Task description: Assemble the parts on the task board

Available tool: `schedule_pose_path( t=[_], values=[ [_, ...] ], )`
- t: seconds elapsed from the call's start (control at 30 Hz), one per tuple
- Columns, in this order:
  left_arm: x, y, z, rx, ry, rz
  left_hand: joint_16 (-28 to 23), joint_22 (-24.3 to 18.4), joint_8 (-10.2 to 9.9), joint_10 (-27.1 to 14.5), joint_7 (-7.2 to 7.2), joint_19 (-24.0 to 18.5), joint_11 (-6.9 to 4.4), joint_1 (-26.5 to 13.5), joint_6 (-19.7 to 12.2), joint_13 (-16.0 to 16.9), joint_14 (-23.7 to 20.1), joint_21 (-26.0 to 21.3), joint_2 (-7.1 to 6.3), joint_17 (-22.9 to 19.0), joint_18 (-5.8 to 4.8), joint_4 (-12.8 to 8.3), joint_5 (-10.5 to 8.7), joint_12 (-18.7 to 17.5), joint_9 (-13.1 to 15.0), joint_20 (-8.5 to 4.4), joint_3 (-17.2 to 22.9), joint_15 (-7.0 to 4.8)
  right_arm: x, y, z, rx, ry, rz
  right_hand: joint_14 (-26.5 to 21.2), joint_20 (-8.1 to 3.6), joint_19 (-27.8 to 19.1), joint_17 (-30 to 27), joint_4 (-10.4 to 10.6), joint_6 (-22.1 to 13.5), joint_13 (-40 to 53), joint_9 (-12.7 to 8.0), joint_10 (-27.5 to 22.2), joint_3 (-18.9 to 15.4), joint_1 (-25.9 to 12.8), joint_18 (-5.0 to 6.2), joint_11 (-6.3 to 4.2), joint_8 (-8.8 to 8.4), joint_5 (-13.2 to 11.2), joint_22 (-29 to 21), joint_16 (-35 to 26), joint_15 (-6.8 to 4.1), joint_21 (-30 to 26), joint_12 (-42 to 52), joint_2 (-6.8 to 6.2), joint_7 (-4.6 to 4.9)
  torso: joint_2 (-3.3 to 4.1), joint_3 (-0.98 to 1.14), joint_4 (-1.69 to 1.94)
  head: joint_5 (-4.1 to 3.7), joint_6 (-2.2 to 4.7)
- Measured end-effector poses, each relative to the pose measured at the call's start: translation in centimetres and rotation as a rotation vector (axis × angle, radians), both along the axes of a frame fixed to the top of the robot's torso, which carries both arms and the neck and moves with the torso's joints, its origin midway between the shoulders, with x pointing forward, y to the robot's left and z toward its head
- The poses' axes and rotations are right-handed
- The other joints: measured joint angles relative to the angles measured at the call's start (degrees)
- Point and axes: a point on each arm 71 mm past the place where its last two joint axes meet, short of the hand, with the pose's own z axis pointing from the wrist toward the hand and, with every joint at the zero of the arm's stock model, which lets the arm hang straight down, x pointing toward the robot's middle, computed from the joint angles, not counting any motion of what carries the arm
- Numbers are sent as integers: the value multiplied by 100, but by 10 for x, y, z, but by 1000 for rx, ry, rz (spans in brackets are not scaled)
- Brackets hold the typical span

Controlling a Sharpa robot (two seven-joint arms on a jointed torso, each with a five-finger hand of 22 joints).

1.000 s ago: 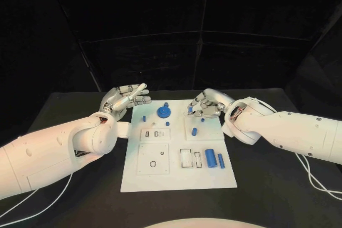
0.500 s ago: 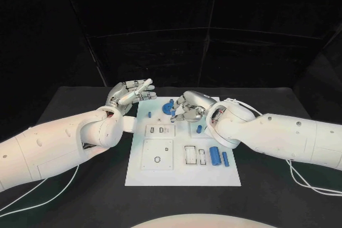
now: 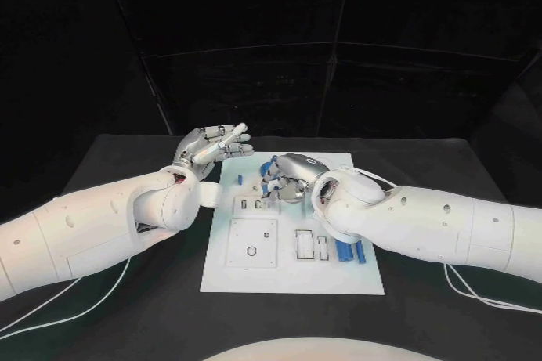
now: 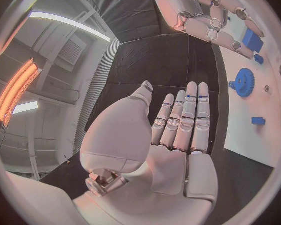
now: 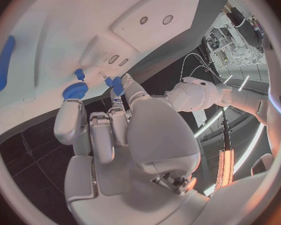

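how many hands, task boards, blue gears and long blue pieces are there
hands: 2, the left hand and the right hand
task board: 1
blue gear: 1
long blue pieces: 2, a thick one and a thin one
total: 6

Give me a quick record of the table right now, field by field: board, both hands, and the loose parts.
board: white task board in the middle of the black table
left hand: left hand raised beside the board's far corner, fingers straight, holding nothing
right hand: right hand over the board's far part at the blue gear; grip unclear
loose parts: blue cylinder near the board's right edge
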Motion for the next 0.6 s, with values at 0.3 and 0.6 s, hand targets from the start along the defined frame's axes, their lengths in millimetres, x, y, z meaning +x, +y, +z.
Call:
schedule_pose_path(
  t=[0.3,0.6],
  values=[
    [0,1,0,0,0,1,0,0,0,20,0,0,-21,0,0,0,0,0,0,5,0,0,0,0,0,0,0,0,-1,5,-11,-33,0,8,0,0,0,-1,0,-16,0,7,0,-1,0,0,0,-2,-10,0,0,0,0,1,0,2,1,2,-3,37,-40],
    [0,1,0,0,0,0,0,-4,0,20,0,0,-20,0,-1,4,0,0,0,4,0,0,0,0,0,0,0,0,1,8,-17,-58,1,7,0,0,0,-1,0,-27,0,7,0,-1,0,0,1,-33,-13,-9,0,0,0,10,0,9,1,3,-6,47,-70]
  ],
)
